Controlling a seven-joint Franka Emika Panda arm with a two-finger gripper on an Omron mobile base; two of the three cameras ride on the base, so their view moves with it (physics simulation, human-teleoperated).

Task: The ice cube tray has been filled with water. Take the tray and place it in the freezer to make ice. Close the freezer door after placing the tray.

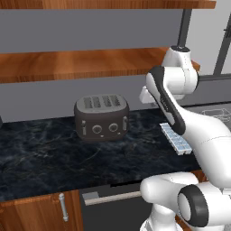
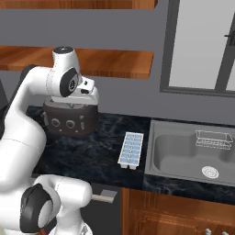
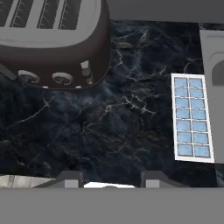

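— So, what's biggest on the dark marble tabletop [image 1: 40, 153]?
— A dark four-slot toaster [image 1: 102, 117], then the steel sink [image 2: 190, 153] with a wire rack [image 2: 212, 139] in its basin; the right base view shows those.
— And the ice cube tray [image 2: 131, 149]?
— Flat on the tabletop just beside the sink, pale-blue compartments up, well apart from the toaster.
— The end effector [image 3: 110, 178]?
— Open, holding nothing, above bare marble.
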